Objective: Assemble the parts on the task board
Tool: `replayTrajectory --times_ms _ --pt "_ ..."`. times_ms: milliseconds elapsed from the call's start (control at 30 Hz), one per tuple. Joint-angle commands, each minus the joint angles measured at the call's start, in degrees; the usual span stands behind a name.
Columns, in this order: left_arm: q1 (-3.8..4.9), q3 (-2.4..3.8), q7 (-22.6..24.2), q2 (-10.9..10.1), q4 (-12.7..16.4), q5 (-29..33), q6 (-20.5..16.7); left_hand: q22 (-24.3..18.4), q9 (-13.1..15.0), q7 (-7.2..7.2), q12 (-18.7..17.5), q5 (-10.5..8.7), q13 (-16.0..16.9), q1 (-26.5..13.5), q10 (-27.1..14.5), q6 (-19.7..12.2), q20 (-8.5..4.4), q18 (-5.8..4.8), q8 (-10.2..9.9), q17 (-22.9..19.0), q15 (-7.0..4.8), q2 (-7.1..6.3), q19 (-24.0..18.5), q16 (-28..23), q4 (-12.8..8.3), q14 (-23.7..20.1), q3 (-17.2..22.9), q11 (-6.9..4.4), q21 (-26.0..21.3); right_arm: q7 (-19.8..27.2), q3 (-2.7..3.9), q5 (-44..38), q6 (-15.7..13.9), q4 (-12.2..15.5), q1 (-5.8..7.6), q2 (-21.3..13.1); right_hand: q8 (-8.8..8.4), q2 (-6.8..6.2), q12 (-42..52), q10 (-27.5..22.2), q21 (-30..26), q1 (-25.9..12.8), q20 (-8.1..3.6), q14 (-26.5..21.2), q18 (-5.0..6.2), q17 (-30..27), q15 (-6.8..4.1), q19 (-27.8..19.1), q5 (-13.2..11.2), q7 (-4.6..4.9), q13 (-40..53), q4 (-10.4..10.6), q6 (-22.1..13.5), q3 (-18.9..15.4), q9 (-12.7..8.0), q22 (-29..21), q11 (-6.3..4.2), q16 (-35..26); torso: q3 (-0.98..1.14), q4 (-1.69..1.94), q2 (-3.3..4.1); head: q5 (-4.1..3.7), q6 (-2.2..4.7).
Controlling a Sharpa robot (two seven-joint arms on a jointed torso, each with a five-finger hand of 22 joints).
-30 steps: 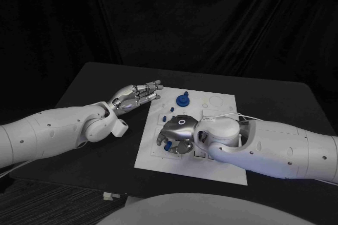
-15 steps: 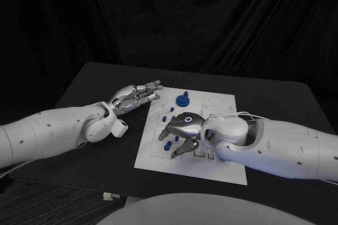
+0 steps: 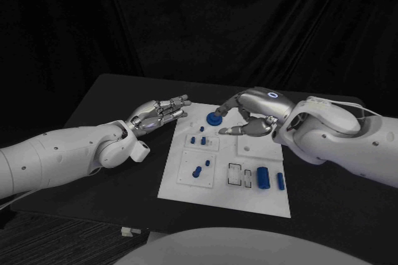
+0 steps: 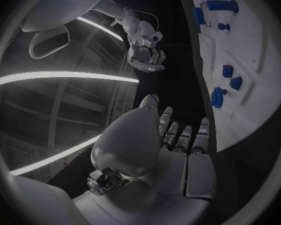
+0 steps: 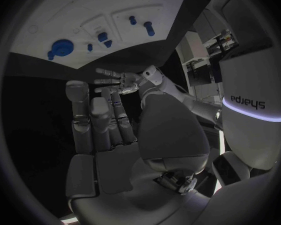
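1. Right now my right robot hand (image 3: 249, 112) hovers over the far end of the board (image 3: 232, 204), just above the round blue knob (image 3: 215, 118). Its fingers are spread and it holds nothing; I cannot tell from the head view whether a fingertip touches the knob. From the right wrist camera the fingers (image 5: 103, 120) lie straight and empty, with the knob (image 5: 61, 48) well ahead of them.

2. My left robot hand (image 3: 157, 114) rests released at the board's left edge, fingers apart and reaching toward the far corner, grasping nothing. Its wrist view shows the same flat fingers (image 4: 181, 140) beside the board (image 4: 259, 130).

3. I judge the step in hand is a reach for the knob, either to seat it or turn it. The next move calls for lowering the right robot hand squarely and closing around the knob without knocking the small pegs (image 3: 197, 140) near it.

4. On the board: the two small pegs stand in the recess just behind the middle; two blue parts lie in the left square recess; a white part (image 3: 240, 175) sits in the outlined slot; a larger blue cylinder (image 3: 263, 177) and a slim blue bar (image 3: 280, 181) lie to its right.

5. The board lies in the middle of the black desk (image 3: 124, 179).
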Motion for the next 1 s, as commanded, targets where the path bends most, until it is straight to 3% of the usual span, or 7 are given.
replayTrajectory --times_ms 33,233,333,400,500,700,1000 --pt "-0.07 0.05 2.32 0.04 0.02 0.38 0.12 -0.01 0.05 0.24 0.31 0.24 0.08 0.37 -0.05 0.32 -0.03 -0.86 0.31 0.07 0.37 0.05 0.56 0.23 -0.03 0.23 0.42 0.32 0.31 0.49 -0.03 16.16 -1.71 0.33 0.75 -2.32 0.71 0.43 4.8 3.63 -0.02 2.92 -0.07 -0.61 0.46 -0.1 -0.71 -0.27 5.93 0.36 2.21 -1.79 1.32 0.97 0.04 4.57 -0.99 0.35 -0.01 0.01 0.02 -0.03 0.01" --pt "-0.08 0.05 2.24 0.0 0.08 0.38 -0.02 0.04 0.06 0.25 0.35 0.25 0.09 0.39 -0.02 0.45 -0.03 -0.86 0.33 0.08 0.38 0.03 0.61 0.24 -0.05 0.27 0.44 0.32 0.33 -6.08 -0.04 20.96 5.37 0.16 1.32 -5.22 4.2 0.19 20.64 12.12 5.84 3.41 -2.32 1.96 -0.33 2.81 -3.31 2.43 4.4 -1.52 11.67 -1.42 8.16 1.53 0.73 5.61 -3.97 2.5 -0.01 -0.01 0.01 -0.35 0.01" --pt "-0.08 0.05 2.2 0.11 0.04 0.38 0.03 0.04 0.06 0.25 0.35 0.25 0.09 0.39 -0.02 0.45 -0.03 -0.86 0.33 0.08 0.38 0.03 0.61 0.24 -0.05 0.27 0.44 0.32 0.33 -11.48 -0.05 20.45 10.04 -0.34 1.2 -5.74 4.5 0.27 40.67 16.25 5.64 1.38 -2.86 3.4 -0.42 6.94 -3.91 2.0 1.82 -2.18 34.2 0.36 9.57 0.46 0.67 5.58 -4.76 4.84 0.0 0.01 0.02 -0.99 0.01" --pt "-0.09 0.05 2.2 0.21 0.03 0.38 0.08 0.02 0.07 0.25 0.37 0.31 0.1 0.44 0.01 0.52 -0.03 -0.87 0.36 0.09 0.39 0.0 0.63 0.25 -0.1 0.31 0.51 0.33 0.34 -14.95 -0.05 18.97 12.96 -0.64 0.96 -5.9 7.04 1.03 55.04 25.81 6.86 -2.67 -3.36 9.01 -0.55 24.28 -4.66 2.12 -1.25 -3.81 56.37 0.63 13.41 -1.47 2.5 5.82 -5.79 14.21 -0.01 0.01 0.0 -1.3 0.01" --pt "-0.1 0.05 2.2 0.35 -0.03 0.38 0.15 0.02 0.07 0.25 0.37 0.31 0.1 0.44 0.01 0.52 -0.03 -0.87 0.36 0.09 0.39 0.0 0.63 0.25 -0.1 0.31 0.51 0.33 0.34 -20.03 -0.05 16.24 16.99 -1.09 0.45 -5.97 8.93 1.79 66.16 39.06 9.71 -7.43 -3.98 12.97 -0.87 35.67 -4.94 3.11 -2.64 -4.5 80.17 0.89 14.34 -3.42 5.41 6.25 -6.35 19.4 0.02 -0.01 0.05 -1.65 0.01" --pt "-0.11 0.05 2.23 0.33 -0.02 0.38 0.16 0.02 0.07 0.25 0.37 0.31 0.1 0.44 0.01 0.52 -0.03 -0.87 0.36 0.09 0.39 0.0 0.63 0.25 -0.1 0.31 0.51 0.33 0.34 -25.02 -0.05 14.13 21.7 -1.71 -0.49 -5.63 10.26 2.22 66.93 40.55 20.78 -10.52 -4.93 12.97 -2.49 35.67 -5.86 7.39 -3.76 -5.34 82.43 0.96 15.27 -3.53 8.5 8.48 -7.23 19.4 0.01 0.0 0.04 -1.53 0.01" --pt "-0.12 0.05 2.25 0.12 0.08 0.38 0.1 0.02 0.07 0.25 0.37 0.31 0.1 0.44 0.01 0.52 -0.03 -0.87 0.36 0.09 0.39 0.0 0.63 0.25 -0.1 0.31 0.51 0.33 0.34 -27.94 -0.05 13.46 24.48 -1.56 -1.16 -5.27 8.54 2.92 66.93 40.55 29.09 -12.29 -5.41 12.97 -3.85 35.67 -6.2 10.39 -2.39 -5.11 82.43 1.07 15.04 -3.29 8.96 10.22 -7.01 19.4 0.01 0.01 0.04 -1.39 0.01"
